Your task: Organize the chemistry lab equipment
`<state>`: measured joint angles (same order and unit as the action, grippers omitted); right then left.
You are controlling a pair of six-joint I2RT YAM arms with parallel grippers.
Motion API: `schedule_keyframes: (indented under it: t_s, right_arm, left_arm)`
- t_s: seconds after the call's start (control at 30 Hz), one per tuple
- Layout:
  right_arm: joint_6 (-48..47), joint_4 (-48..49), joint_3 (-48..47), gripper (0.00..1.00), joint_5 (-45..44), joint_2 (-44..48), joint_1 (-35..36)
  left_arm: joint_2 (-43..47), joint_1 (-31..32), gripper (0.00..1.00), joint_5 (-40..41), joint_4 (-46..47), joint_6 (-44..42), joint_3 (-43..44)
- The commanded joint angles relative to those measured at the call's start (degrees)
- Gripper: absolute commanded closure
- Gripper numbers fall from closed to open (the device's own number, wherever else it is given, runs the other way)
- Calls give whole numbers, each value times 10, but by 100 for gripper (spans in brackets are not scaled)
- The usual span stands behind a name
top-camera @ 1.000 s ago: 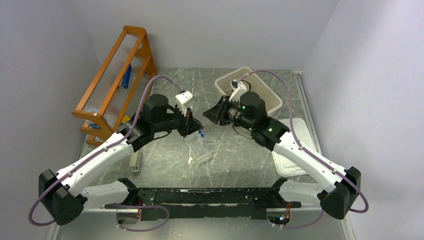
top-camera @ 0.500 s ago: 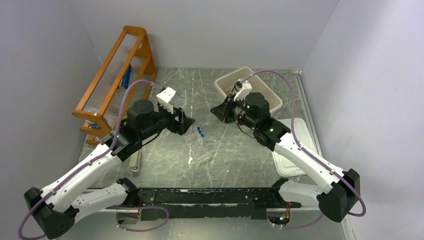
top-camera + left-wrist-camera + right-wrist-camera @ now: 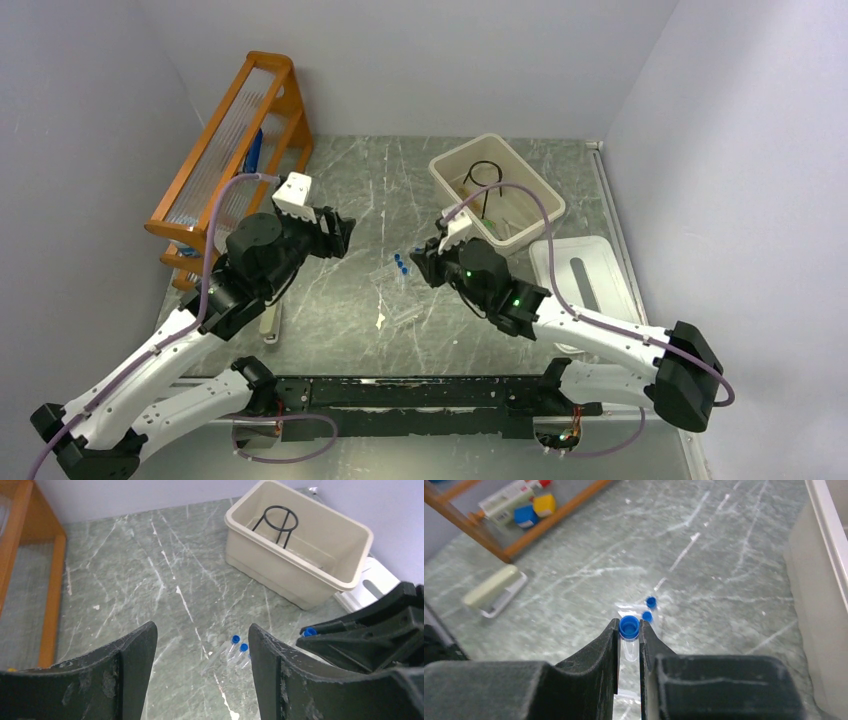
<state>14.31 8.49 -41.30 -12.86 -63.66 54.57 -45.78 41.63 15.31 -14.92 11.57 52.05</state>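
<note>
tightly pinched in the right tool (image 3: 628,629) sits a blue-capped tube (image 3: 629,647); left tool (image 3: 201,632) gapes wide.

In my right wrist view the capped tube (image 3: 629,632) shows only its blue cap and a bit of clear body; the rest is hidden between the fingers (image 3: 594,652). The beige bin (image 3: 811,590) is cut off by the right edge. From the top camera, the white speck (image 3: 380,320) at centre is too small for me to name
</note>
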Motion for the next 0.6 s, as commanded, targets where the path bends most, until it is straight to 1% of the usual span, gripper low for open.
schedule_keyframes:
  t_s: [0.0, 0.03, 0.23, 0.57]
  right_arm:
    - [-47, 116, 70, 93, -81, 14, 17]
    - [-48, 140, 82, 93, -79, 10, 19]
    - [-49, 210, 114, 93, -68, -47, 27]
    - [-80, 271, 130, 92, -68, -118, 51]
  left_arm:
    - [-2, 2, 29, 43, 5, 0, -9]
    - [-4, 2, 29, 46, 1, 1, -8]
    - [-14, 2, 30, 54, -7, 4, -6]
    - [-11, 2, 29, 52, -4, 3, -10]
